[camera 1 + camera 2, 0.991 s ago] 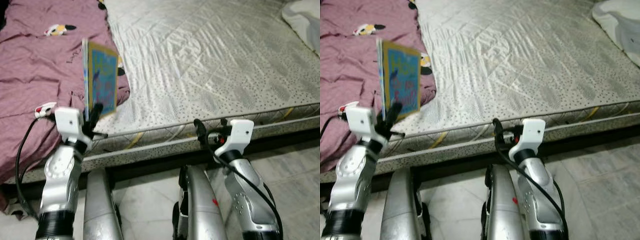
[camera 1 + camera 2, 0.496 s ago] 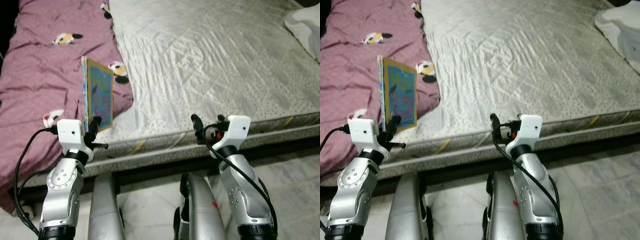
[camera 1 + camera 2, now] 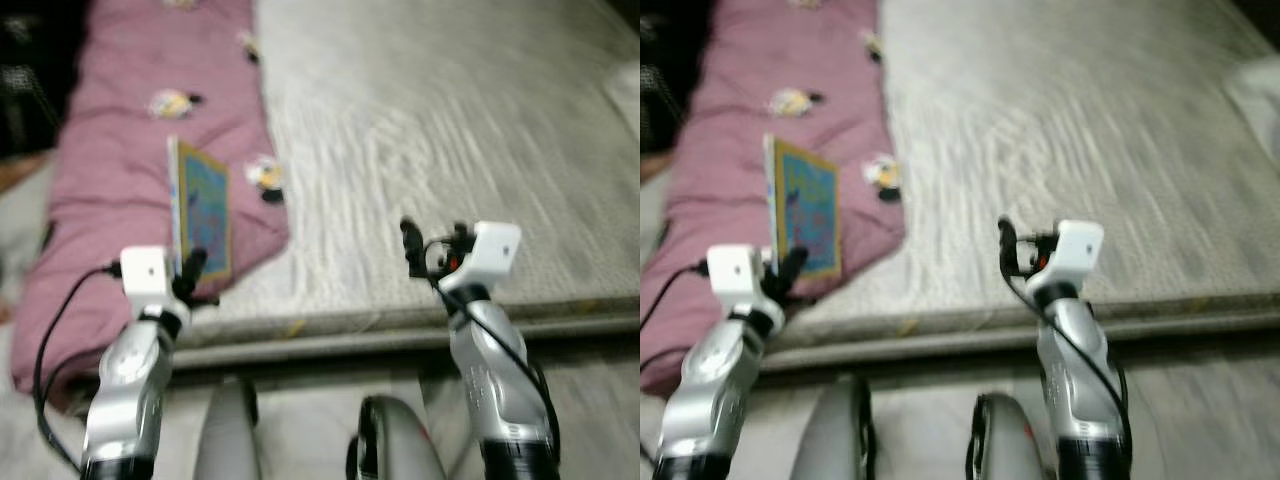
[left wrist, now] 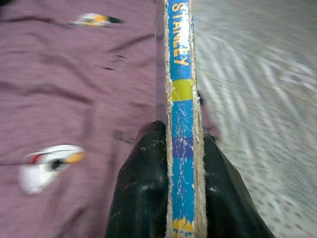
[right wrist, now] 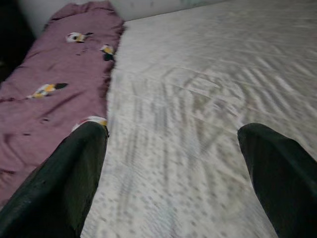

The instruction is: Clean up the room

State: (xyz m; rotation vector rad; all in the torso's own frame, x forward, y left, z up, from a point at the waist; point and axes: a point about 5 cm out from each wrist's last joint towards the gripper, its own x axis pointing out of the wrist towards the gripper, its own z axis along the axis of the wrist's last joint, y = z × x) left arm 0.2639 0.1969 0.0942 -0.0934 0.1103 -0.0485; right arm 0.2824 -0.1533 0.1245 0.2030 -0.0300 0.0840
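My left gripper point(image 3: 190, 268) is shut on a thin children's book point(image 3: 203, 208) with a blue and yellow cover, held upright on its edge over the near side of the bed. In the left wrist view the two black fingers point(image 4: 143, 173) clamp the worn blue spine point(image 4: 182, 99). Behind the book lies a purple blanket point(image 3: 130, 150) printed with cartoon figures. My right gripper point(image 5: 173, 168) is open with nothing in it, raised over the front edge of the grey quilted mattress point(image 3: 450, 150).
The mattress rests on a low dark bed frame point(image 3: 330, 352) right in front of me. Pale tiled floor point(image 3: 310, 420) shows between my legs. Something white point(image 3: 628, 90) lies at the mattress's far right edge. Dark shadow sits beyond the blanket at the far left.
The whole picture has shifted and blurred, so the camera moved. The book stays clamped upright in my left gripper, and my right gripper stays open.
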